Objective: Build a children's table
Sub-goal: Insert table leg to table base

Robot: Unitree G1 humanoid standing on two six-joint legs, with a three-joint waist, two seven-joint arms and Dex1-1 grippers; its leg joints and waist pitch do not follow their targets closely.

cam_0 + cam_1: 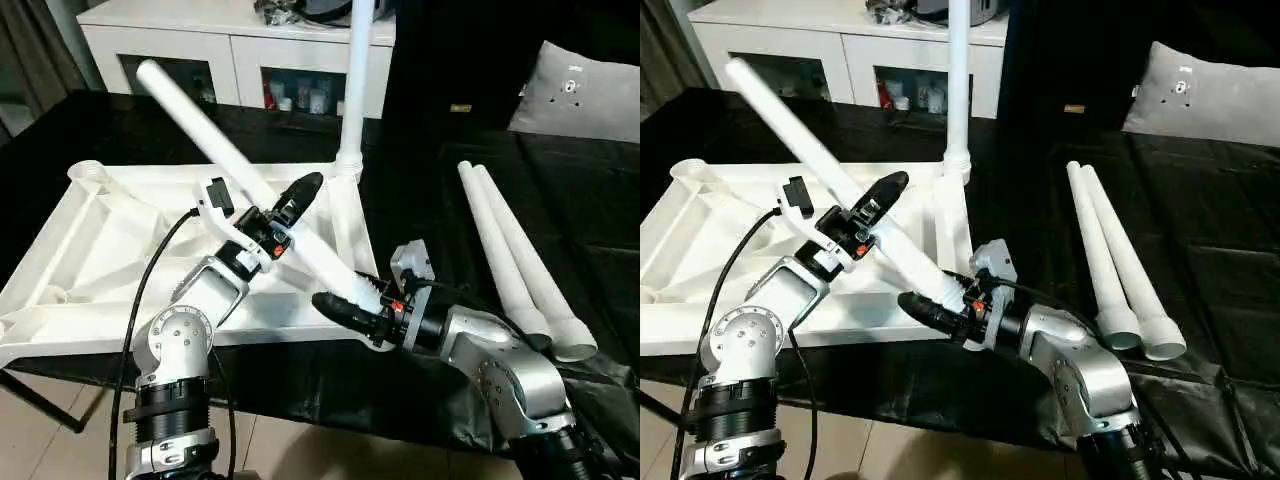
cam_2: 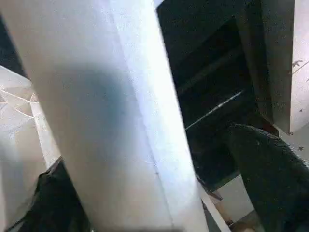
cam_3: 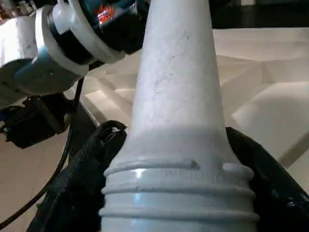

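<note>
A black cloth covered the work surface, and on it the white tabletop lay upside down, ribs up, with round sockets at its corners. Behind it stood a white cabinet with glass doors, and a grey pillow lay at the far right; small marks showed on the pillow, too small to read.

One leg stood upright in the far right corner socket. Two more legs lay side by side, touching, on the cloth to the right of the tabletop, their wide ends toward the robot.

The fourth leg slanted across the tabletop, its narrow end raised toward the far left and its ribbed wide end low near the tabletop's near right edge. The right gripper was clamped on that wide end: in the right wrist view its black fingers pressed against both sides of the ringed collar. Faint raised lettering ran round the collar there, but it could not be read.

The left gripper was at the leg's middle, with the leg running between its fingers. In the left wrist view one finger stood clear of the leg, so the jaws were apart and not gripping.
</note>
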